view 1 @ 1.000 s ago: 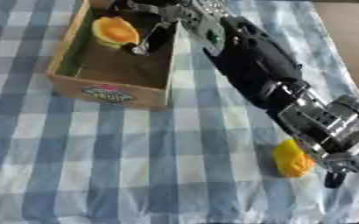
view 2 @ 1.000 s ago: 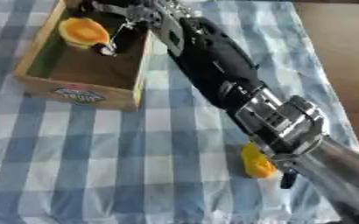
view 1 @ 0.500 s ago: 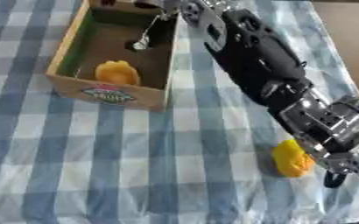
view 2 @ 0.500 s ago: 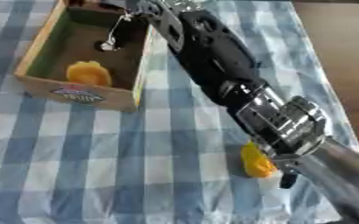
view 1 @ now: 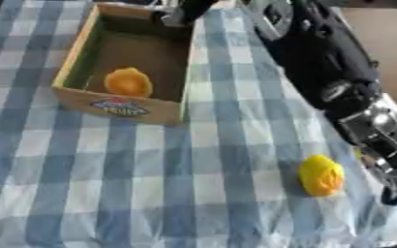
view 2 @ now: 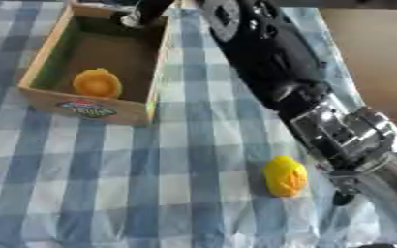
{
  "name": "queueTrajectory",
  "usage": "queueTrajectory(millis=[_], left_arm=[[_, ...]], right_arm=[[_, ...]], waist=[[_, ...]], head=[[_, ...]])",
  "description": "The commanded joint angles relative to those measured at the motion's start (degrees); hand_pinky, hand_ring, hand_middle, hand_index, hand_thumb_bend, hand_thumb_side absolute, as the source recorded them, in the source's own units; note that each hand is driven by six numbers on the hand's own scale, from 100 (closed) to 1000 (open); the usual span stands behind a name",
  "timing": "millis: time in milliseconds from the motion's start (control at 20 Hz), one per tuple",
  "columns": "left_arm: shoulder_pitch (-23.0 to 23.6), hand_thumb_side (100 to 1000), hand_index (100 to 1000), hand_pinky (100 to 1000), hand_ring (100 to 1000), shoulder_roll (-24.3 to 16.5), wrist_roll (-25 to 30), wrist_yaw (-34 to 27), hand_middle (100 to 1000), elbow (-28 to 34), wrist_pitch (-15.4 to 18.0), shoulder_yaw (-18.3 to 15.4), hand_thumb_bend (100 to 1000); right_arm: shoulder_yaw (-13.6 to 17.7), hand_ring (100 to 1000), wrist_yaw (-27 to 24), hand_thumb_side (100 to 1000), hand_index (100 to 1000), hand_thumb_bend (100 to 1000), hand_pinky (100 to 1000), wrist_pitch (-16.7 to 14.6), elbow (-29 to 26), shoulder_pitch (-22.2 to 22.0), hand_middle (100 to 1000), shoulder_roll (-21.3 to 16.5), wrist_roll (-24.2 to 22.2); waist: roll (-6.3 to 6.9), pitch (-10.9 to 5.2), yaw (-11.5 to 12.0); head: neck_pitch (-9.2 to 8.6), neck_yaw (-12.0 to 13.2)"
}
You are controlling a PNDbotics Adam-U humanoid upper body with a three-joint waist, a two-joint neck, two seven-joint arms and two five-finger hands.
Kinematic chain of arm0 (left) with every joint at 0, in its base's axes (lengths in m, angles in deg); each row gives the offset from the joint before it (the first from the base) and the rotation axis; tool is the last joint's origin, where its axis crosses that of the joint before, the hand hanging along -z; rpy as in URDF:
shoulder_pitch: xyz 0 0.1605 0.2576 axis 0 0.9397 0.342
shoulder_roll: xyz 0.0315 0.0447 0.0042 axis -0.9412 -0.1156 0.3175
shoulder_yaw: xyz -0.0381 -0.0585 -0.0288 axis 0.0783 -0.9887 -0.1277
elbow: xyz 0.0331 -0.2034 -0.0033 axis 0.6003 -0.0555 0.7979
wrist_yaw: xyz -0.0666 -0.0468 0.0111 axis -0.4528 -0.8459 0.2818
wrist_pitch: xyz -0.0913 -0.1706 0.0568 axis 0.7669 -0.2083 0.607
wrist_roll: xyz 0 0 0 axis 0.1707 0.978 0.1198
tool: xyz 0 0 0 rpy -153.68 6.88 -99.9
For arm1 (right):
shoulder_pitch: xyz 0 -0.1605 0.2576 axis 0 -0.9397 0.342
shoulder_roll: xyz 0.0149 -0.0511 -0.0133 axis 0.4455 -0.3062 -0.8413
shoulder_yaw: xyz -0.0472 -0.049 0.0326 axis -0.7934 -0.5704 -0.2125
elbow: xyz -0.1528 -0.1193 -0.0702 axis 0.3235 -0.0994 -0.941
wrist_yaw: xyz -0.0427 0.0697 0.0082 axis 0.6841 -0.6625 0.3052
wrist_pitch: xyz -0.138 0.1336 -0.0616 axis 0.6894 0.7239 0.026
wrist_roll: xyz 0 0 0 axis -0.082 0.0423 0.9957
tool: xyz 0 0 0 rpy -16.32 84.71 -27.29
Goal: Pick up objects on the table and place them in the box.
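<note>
The right hand point(view 1: 178, 13) is at the top centre of the frame, above the far wall of the box point(view 1: 75, 82); whether its fingers are open I cannot tell. One orange object point(view 1: 127, 81) lies inside the box. The next step, I think, is reaching for the yellow object point(view 1: 321, 175) at lower right, which is roughly round.

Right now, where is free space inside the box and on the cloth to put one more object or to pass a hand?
Inside the box, the floor behind the orange object is bare. The checked cloth is free in front of the box and left of the yellow object. The right side is crowded by the right arm.
</note>
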Motion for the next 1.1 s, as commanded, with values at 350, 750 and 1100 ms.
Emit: queueTrajectory(millis=[350,750,1100], left_arm=[[0.9,477,837,797,766,-1.4,-0.8,1.1,687,1.0,-0.5,-1.1,156],[1.5,482,837,796,765,-1.6,-1.3,1.6,686,1.0,-0.6,-1.4,152],[2.9,487,836,796,765,-2.0,-1.8,2.2,685,1.0,-1.0,-1.8,148]], right_arm=[[4.3,876,-16.9,224,867,449,842,8.0,-32.3,-19.2,770,-27.7,2.0],[10.1,898,-18.5,322,906,419,855,3.4,-40.1,-39.1,796,-39.9,6.9],[12.0,906,-20.1,344,895,362,846,-0.1,-40.1,-48.1,791,-41.1,9.0]], waist=[[0.21,-1.62,-1.5],[0.22,-1.58,-3.4],[0.04,-2.13,-5.0]], head=[[0.28,3.1],[0.28,5.1],[0.28,6.6]])
